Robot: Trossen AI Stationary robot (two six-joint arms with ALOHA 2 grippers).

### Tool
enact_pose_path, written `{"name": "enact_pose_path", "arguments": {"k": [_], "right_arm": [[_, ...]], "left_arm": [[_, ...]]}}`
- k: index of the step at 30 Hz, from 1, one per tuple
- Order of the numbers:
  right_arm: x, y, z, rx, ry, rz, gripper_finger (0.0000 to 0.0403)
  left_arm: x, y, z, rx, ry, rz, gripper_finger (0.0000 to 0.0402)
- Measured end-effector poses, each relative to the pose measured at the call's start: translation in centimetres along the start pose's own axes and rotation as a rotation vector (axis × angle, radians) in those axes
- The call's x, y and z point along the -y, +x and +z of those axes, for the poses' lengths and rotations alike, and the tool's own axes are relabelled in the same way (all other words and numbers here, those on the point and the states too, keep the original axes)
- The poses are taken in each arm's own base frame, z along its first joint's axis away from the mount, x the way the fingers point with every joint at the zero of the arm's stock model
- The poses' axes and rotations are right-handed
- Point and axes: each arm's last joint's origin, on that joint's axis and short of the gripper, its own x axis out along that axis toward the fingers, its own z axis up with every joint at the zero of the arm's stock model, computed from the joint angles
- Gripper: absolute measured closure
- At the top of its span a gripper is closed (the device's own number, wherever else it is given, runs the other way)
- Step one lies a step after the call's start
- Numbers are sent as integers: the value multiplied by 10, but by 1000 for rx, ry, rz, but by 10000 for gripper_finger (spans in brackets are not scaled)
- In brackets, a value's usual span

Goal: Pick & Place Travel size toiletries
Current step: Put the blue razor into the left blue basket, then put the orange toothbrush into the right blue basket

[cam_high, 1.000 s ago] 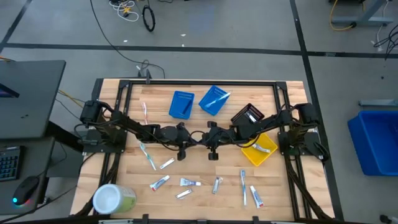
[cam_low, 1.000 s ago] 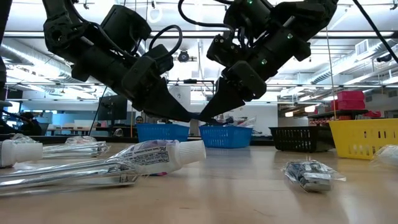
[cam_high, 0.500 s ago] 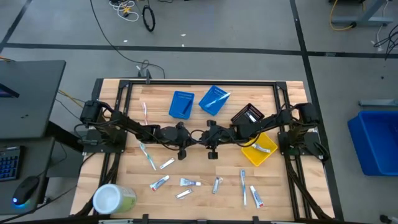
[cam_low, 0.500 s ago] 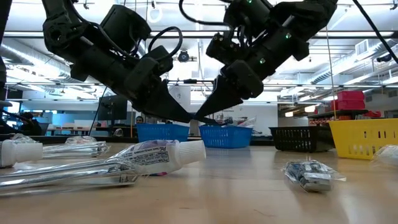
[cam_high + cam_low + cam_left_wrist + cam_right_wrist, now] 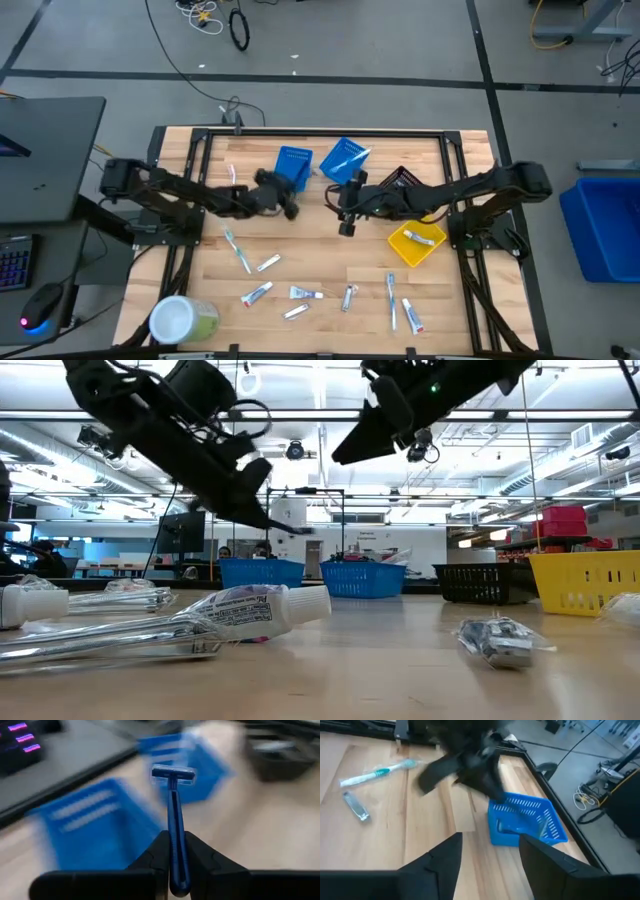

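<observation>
1. My left gripper [image 5: 172, 862] is clamped on a blue razor [image 5: 173, 810], carrying it; a blue bin [image 5: 292, 167] lies just ahead.
2. Next, I judge: centre over that bin, then release.
3. My right gripper [image 5: 487, 851] hangs spread apart, empty, nearby.

A workshop floor around a wooden table

The wooden table [image 5: 320, 270] stands on a grey floor [image 5: 330, 50] crossed by dark lines, with loose cables [image 5: 215, 20] lying beyond the table's far edge. To the table's left is a dark desk [image 5: 45, 150] with a keyboard [image 5: 12, 262] and a mouse [image 5: 40, 305]; to its right stands a large blue bin [image 5: 605, 225]. Seen level across the table, the room behind is a wide hall with rows of ceiling lights [image 5: 320, 430], exposed pipes, and blue-lit screens [image 5: 100, 550] on the left.
</observation>
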Motion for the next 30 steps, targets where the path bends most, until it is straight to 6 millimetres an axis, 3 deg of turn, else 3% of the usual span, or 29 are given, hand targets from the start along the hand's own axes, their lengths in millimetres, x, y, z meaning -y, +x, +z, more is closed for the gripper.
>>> {"name": "enact_pose_path", "arguments": {"k": [5, 10, 17, 26, 30], "right_arm": [[0, 1, 0, 7, -18, -1, 197], [3, 3, -1, 3, -21, -11, 212], [7, 5, -2, -10, -18, -21, 232], [9, 6, -2, -12, -16, -23, 252], [8, 6, -2, -10, -16, 4, 258]], "left_arm": [[-30, 13, 8, -44, -210, 83, 358], [-46, 33, -1, -134, -260, 87, 360], [-50, 46, -11, -202, -247, 57, 336], [-51, 46, -10, -193, -143, 68, 273], [-50, 38, -1, -158, -109, 44, 254]]}}
